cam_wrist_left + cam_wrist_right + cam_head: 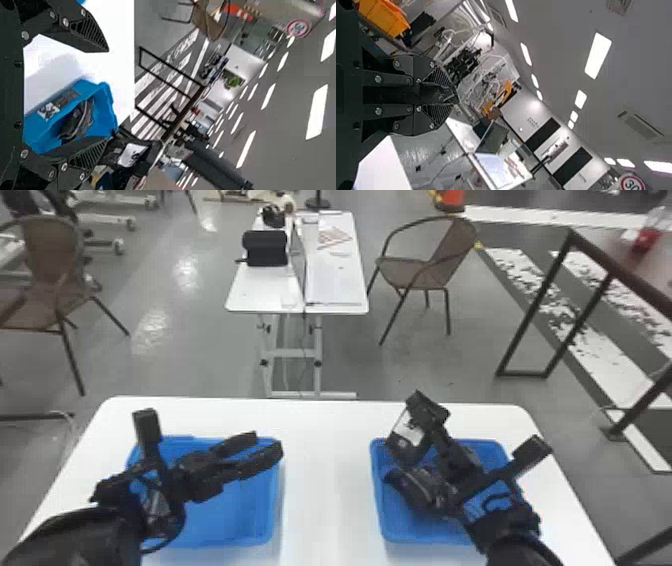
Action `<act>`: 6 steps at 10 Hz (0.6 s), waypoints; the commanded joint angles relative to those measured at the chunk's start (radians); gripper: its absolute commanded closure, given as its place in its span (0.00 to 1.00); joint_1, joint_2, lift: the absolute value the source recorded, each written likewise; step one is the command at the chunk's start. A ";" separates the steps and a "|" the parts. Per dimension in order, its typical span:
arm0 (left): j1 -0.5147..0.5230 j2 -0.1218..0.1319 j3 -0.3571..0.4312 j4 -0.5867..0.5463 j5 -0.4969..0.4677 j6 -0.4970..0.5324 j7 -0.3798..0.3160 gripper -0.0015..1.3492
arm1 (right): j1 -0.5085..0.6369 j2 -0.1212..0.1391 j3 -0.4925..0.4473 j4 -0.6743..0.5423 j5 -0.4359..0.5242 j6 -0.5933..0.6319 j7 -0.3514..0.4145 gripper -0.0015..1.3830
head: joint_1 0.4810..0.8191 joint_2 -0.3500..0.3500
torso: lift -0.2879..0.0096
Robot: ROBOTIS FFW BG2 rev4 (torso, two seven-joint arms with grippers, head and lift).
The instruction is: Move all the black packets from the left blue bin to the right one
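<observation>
Partway, I judge: my right claw grips packet over right bin, more black packaging beneath it. Open left claw above left bin; leftovers under it, can't tell.

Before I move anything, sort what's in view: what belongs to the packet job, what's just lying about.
Job:
- left blue bin
- right blue bin
- white-labelled black packet, held by the right gripper
- left gripper

Lying about:
- far white table
- brown armchair
- black metal frame
</observation>
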State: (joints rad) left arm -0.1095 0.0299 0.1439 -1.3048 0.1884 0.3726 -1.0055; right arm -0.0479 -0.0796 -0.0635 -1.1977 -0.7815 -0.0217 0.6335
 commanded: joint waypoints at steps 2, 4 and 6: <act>0.113 0.019 0.125 -0.120 0.045 0.002 0.039 0.13 | -0.070 -0.066 -0.039 0.210 -0.009 0.002 0.000 0.93 | 0.63 0.36 | 0.97; 0.126 0.010 0.175 -0.136 0.036 -0.004 0.044 0.13 | -0.147 -0.095 -0.059 0.385 -0.002 -0.001 0.000 0.60 | 0.63 0.38 | 0.97; 0.125 -0.008 0.204 -0.142 -0.014 0.008 0.051 0.13 | -0.190 -0.100 -0.111 0.484 0.019 -0.073 -0.020 0.00 | 0.63 0.36 | 0.97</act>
State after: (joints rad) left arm 0.0160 0.0275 0.3373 -1.4440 0.1923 0.3747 -0.9545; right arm -0.2288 -0.1785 -0.1588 -0.7370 -0.7661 -0.0688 0.6163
